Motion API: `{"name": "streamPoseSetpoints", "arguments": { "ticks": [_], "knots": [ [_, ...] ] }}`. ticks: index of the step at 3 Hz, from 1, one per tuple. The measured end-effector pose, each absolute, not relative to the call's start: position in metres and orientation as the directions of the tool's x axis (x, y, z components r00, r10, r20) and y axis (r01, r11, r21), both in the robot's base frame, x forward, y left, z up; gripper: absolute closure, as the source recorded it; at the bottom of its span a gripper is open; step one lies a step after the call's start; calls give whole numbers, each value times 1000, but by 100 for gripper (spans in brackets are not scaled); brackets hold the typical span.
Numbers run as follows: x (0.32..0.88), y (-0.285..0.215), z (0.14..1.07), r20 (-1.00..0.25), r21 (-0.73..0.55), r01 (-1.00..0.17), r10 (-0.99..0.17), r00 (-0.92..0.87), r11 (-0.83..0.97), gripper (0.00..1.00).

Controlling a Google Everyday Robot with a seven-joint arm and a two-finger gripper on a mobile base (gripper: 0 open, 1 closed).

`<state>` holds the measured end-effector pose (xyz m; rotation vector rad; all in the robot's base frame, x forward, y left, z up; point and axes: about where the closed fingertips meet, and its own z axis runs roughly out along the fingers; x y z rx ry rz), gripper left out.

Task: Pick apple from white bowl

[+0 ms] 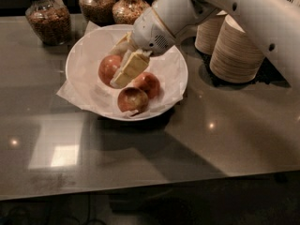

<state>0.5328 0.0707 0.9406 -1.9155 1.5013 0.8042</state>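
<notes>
- right now i am watching the gripper [115, 69] rising up out of the white bowl [174, 60], reaching over from the bowl's far right side, with the white arm [243, 8] stretching away past the bowl's right rim.
- its cream fingers [129, 69] are standing apart just enough to be pressing on the apple [107, 68]: one is lying along the apple's right side, and the other is showing above and behind it, so i am reading the gripper as clamping on that fruit.
- the apple is held up above the left half of the bowl, over the crinkled white paper [75, 95] that is lining the bowl and spilling over its left rim.
- two other apples are lying in the bowl: a second apple [147, 83] just right of the bowl's middle, and a third apple [132, 100] near the bowl's front rim, the two touching each other and apart from the gripped one.
- the bowl is resting on the dark glossy table [211, 139].
- three glass jars are standing behind the bowl: one jar [49, 20] off its far left, another jar [98, 6] and a last jar [129, 6] right behind its far rim.
- ribbed tan stacks [236, 50] are standing to the right of the bowl, well clear of its rim.
</notes>
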Motion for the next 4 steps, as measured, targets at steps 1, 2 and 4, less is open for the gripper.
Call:
{"name": "streamPoseSetpoints", "arguments": {
  "ticks": [1,2,4],
  "knots": [
    [531,42,971,-815,-108,-973,-541,205,-206,100],
    [531,1,978,-817,-143,-969,-529,231,-201,100],
    [523,-33,980,-794,-184,-964,-549,261,-192,100]
  ]
}}
